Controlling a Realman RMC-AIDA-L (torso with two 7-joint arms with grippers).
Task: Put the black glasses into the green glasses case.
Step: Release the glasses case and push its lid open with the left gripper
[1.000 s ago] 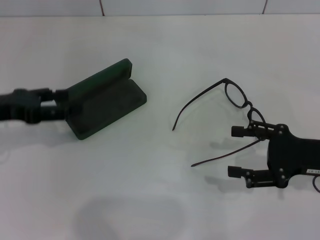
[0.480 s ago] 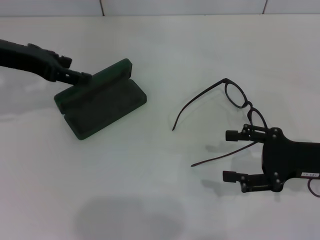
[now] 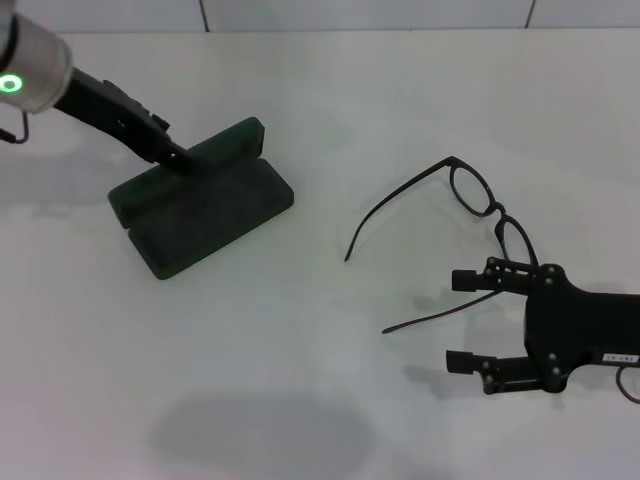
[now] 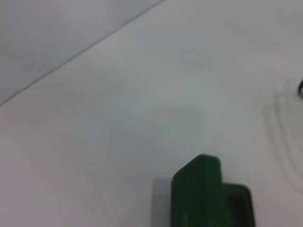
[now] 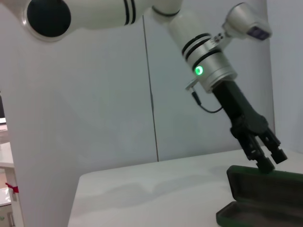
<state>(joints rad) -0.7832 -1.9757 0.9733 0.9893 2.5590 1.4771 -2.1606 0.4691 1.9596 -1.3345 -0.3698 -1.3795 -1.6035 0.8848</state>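
Currently left gripper [image 3: 178, 158] tips are at the raised lid of the green glasses case [image 3: 200, 205], fingers are open. Right gripper [image 3: 470, 320], spread wide and empty, hovers above 1 temple of the black glasses [image 3: 470, 215].

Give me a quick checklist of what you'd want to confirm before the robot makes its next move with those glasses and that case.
1. Green glasses case open, lining exposed: ok.
2. Left gripper clear of the case: not ok; its tip sits at the lid edge, and whether it touches cannot be told.
3. Black glasses free on the table, temple arms unfolded: ok.
4. Right gripper open: ok; its fingers are spread.
5. Right gripper lined up on the glasses: cannot tell; one temple arm passes by its upper finger.
6. Path from glasses to case bare of other things: ok.
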